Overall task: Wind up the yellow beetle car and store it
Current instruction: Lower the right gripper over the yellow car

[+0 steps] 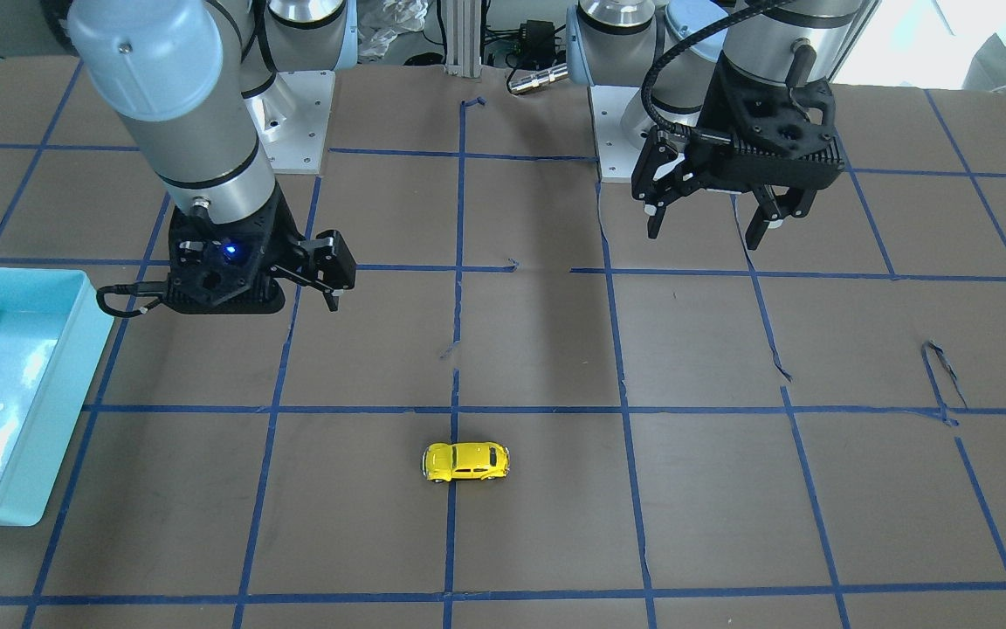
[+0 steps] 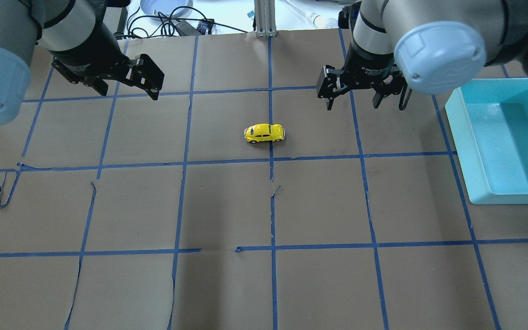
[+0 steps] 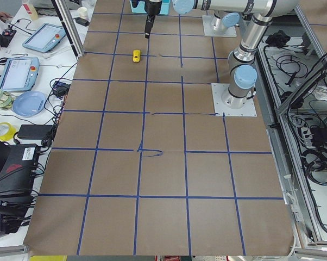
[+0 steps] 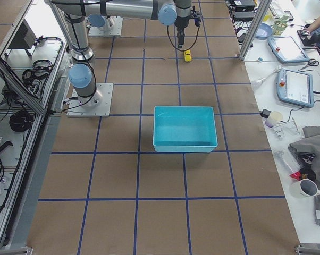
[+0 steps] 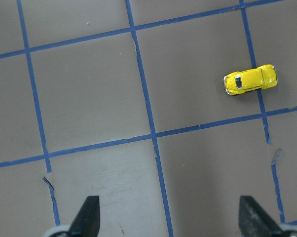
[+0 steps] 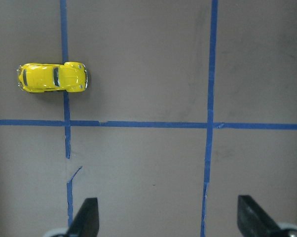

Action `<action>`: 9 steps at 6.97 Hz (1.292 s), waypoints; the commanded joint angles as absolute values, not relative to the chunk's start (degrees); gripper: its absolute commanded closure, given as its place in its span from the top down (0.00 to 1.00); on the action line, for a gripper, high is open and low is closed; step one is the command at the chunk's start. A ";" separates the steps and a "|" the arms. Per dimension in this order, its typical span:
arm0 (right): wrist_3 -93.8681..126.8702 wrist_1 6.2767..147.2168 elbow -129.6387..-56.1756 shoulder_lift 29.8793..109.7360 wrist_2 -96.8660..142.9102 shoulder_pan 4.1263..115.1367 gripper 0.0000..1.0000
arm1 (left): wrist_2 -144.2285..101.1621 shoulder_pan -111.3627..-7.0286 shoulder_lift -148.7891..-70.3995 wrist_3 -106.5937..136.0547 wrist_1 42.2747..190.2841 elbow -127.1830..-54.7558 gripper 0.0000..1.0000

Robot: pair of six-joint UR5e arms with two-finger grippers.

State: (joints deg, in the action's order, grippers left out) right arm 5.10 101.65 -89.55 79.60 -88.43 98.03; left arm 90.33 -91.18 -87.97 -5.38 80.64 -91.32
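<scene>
So the small glossy yellow beetle toy car is sitting on its wheels on the brown paper-covered table. It's about midway between the two ends and closer to the edge away from the robot. It lies side-on to the robot, and one strip of the blue tape grid runs under one end of it. Nothing is touching it.

The black two-finger left gripper hangs above the table toward the left end, well apart from the car, with its fingers spread wide and nothing between them. The black two-finger right gripper does the same on the other side: spread wide, holding nothing, well apart from the car. Both wrist cameras show a big gap between the fingertips and just paper and tape below.

The light teal rectangular plastic bin sits between the table's middle and its right end, well apart from the car.

As for writing, there's a bit of white lettering on the black collar above the right gripper in the overhead view, but it's too small to read. A small blue light glows on the right wrist housing.
</scene>
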 commanded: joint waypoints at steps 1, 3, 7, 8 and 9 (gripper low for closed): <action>-5.03 110.61 -89.56 75.34 -88.33 103.60 1.00 | 90.27 -90.27 -87.45 -4.23 80.42 -91.32 1.00; -8.34 116.08 -89.47 70.78 -88.33 108.44 1.00 | 90.26 -89.65 -87.45 -4.22 80.42 -91.50 1.00; -27.11 127.89 -89.12 65.39 -78.58 112.67 1.00 | 90.35 -89.65 -87.45 -4.13 80.42 -91.67 1.00; -38.21 127.62 -89.30 64.87 -79.36 112.59 1.00 | 90.35 -89.65 -87.45 -4.22 80.42 -91.67 1.00; -50.07 127.62 -89.56 64.69 -80.93 112.59 1.00 | 90.26 -89.47 -87.45 -4.22 80.42 -91.58 1.00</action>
